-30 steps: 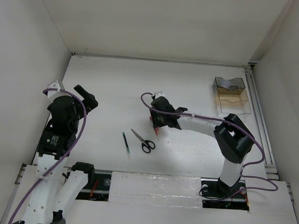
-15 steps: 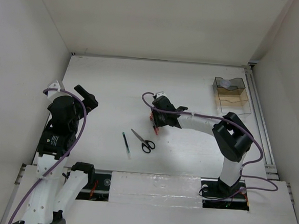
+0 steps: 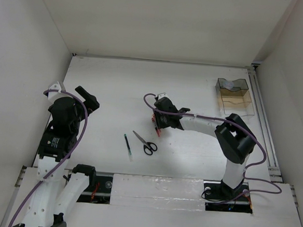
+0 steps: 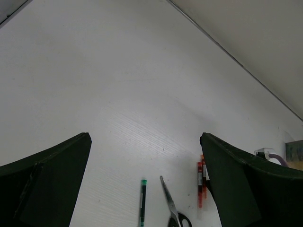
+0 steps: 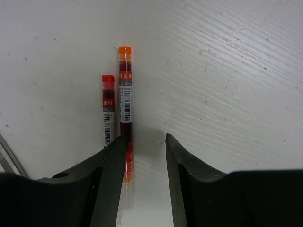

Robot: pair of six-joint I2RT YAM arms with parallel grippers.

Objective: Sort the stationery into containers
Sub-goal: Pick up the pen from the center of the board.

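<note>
Two red-and-white pens lie side by side on the white table, one orange-capped (image 5: 125, 109) and one red-capped (image 5: 109, 116). My right gripper (image 5: 145, 138) hovers low over their near ends, open with a narrow gap. The orange-capped pen runs along the inner face of its left finger; the red-capped one lies outside it. In the top view that gripper (image 3: 157, 125) is mid-table. The scissors (image 3: 145, 142) and a thin dark pen (image 3: 128, 146) lie to its lower left. My left gripper (image 4: 145, 137) is wide open and holds nothing. The smoky-brown organiser (image 3: 235, 96) stands at the far right with a greyish roll (image 3: 230, 86) inside.
White walls close in the table on the left, back and right. A metal rail (image 3: 263, 121) runs along the right edge beside the organiser. The left arm (image 3: 62, 123) is raised at the table's left side. A scissor blade (image 5: 7, 158) shows at the right wrist view's lower left.
The right gripper's jaws have narrowed slightly around the pens' near ends. The left arm and the loose items have not moved.
</note>
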